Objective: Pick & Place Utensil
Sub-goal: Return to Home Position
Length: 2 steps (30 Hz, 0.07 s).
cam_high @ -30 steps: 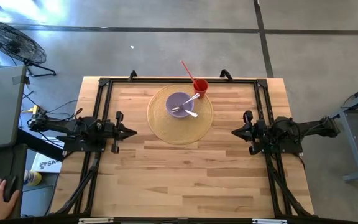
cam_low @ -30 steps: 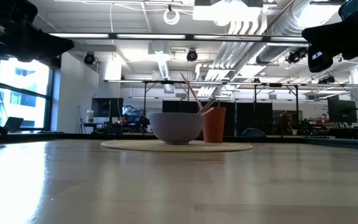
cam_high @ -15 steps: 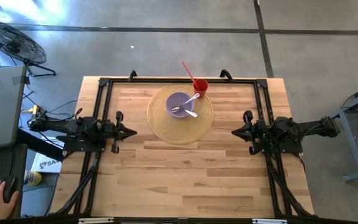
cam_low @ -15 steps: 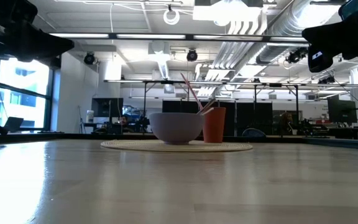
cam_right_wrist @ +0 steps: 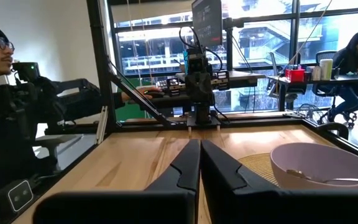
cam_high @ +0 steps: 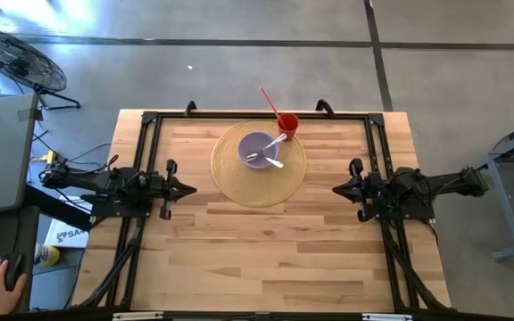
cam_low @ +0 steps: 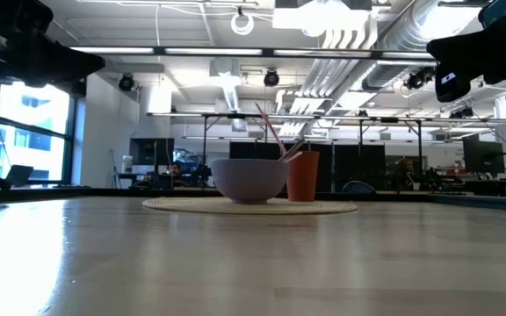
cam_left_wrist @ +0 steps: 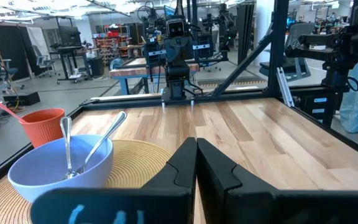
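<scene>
Placement is judged finished — two silver utensils (cam_left_wrist: 67,146) are seen inside the purple bowl (cam_high: 249,143). The left gripper (cam_high: 188,188) and right gripper (cam_high: 337,188) are parked well aside, fingers pressed together, nothing held.

Bare planks of the pale wooden table (cam_high: 266,259) run between my left gripper (cam_high: 192,189) and right gripper (cam_high: 335,188), both at the side edges with fingers pressed together. Only the far middle is taken: a round woven mat (cam_high: 239,183) bears a purple bowl (cam_high: 259,149) and, just beside it, an orange cup (cam_high: 288,124) with a long pink straw (cam_high: 270,102) leaning out.
</scene>
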Tool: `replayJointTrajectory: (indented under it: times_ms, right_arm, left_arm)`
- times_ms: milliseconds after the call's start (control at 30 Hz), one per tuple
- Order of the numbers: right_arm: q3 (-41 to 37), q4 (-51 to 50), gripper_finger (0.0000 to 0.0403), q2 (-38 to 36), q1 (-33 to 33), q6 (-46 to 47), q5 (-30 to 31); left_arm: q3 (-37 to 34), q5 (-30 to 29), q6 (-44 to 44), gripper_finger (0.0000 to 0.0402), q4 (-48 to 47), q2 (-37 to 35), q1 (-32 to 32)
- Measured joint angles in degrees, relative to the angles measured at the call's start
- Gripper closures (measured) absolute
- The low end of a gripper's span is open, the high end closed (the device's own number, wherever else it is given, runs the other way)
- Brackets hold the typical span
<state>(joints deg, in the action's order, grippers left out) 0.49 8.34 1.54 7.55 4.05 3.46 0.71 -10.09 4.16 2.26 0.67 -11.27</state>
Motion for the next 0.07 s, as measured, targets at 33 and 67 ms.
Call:
replayJointTrajectory:
  times_ms: [33,67]
  right_arm:
    - [0.0,0.0,0.0398,0.0,0.0,0.0,0.0]
    - [0.0,0.0,0.0397,0.0,0.0,0.0,0.0]
  left_arm:
    - [0.0,0.0,0.0,0.0399,0.0,0.0,0.0]
    - [0.0,0.0,0.0,0.0399,0.0,0.0,0.0]
